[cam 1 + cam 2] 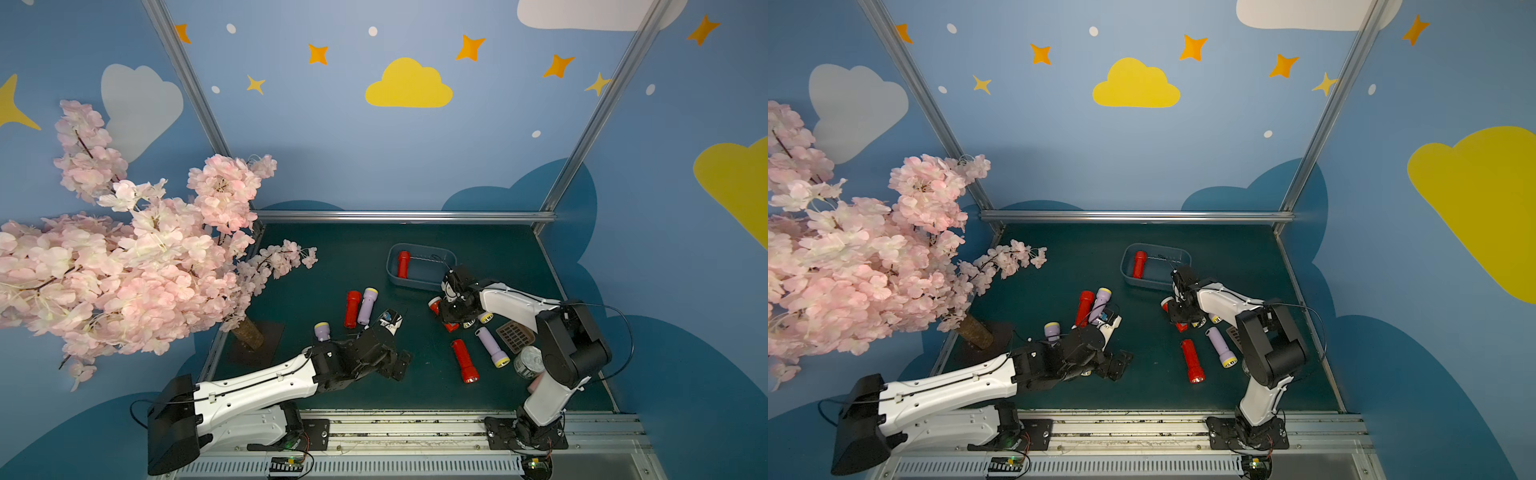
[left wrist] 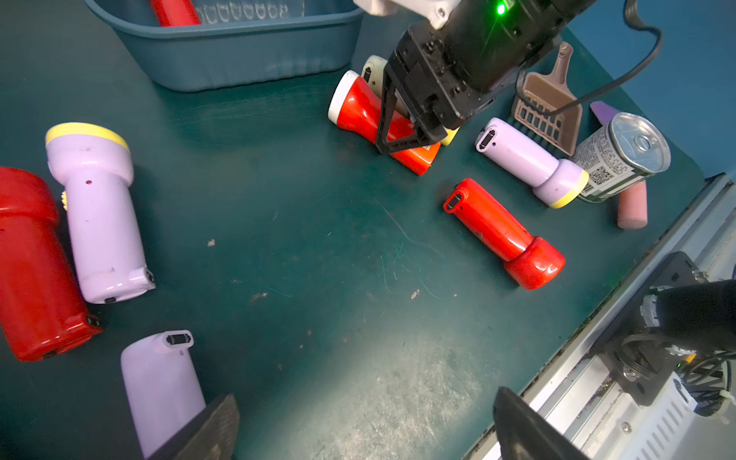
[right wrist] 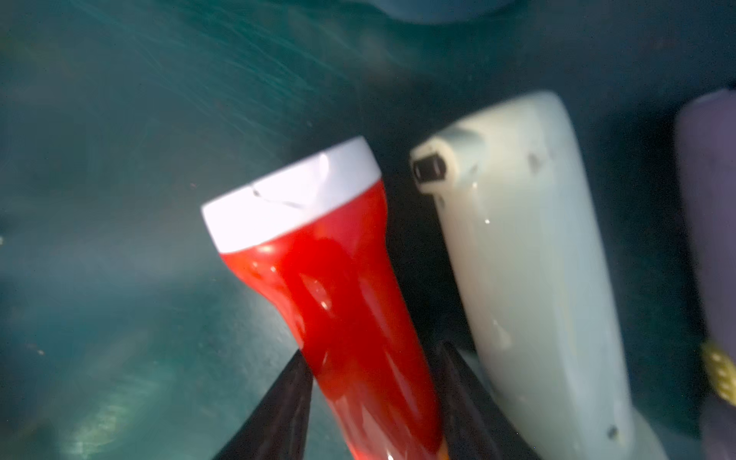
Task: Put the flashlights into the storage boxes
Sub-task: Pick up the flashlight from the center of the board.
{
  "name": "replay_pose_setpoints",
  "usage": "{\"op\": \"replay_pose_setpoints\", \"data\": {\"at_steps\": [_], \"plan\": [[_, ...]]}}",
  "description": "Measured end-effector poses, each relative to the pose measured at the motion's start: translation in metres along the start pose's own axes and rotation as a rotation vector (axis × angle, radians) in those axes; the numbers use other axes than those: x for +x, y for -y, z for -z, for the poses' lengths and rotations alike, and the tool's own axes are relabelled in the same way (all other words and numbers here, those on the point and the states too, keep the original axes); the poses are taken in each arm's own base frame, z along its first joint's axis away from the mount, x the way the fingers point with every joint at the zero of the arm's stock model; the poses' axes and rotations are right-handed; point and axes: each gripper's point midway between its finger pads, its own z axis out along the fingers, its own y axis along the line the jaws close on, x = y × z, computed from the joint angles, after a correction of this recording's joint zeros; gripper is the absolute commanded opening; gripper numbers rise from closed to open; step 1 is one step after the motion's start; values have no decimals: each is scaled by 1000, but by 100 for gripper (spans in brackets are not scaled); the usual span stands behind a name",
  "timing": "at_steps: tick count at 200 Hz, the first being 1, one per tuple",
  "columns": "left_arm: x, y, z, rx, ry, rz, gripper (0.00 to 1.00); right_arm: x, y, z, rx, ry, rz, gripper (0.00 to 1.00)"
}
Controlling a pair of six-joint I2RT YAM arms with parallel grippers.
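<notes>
Currently, the right claw straddles the red flashlight with the white head ring. One finger bears against each side of its barrel, with the jaws narrowed to the barrel's width, so the grip is judged made.

The flashlight's long axis runs straight out from the claw, head foremost. It points toward the storage bin, which stands just beyond the head on the table. The coming move therefore turns on carrying the head forward over the bin's near wall.

The right arm is the nearer one. The left claw stands wide and empty, well apart from the bin, beside a lilac flashlight. One red flashlight lies in the bin.

A pale yellow flashlight lies just beside the gripped one, nearly parallel to it. One finger sits in the gap between them.

In both top views the wrist covers the barrel, and only the head and the tail tip show. Whether the flashlight is clear of the table cannot be told. The right wrist view is blurred and cuts off the tail.
</notes>
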Motion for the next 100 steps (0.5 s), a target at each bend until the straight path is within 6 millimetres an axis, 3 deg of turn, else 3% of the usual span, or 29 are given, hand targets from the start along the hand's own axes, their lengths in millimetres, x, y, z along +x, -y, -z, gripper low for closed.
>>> {"op": "replay_pose_setpoints", "data": {"at_steps": [40,100], "plan": [[2,-5,4,0,11,7,99,-6,-5,-4,-3,-13,4,46],[-3,-9,11,1,37,19,99,4,-9,-7,6,-48,12,47]]}}
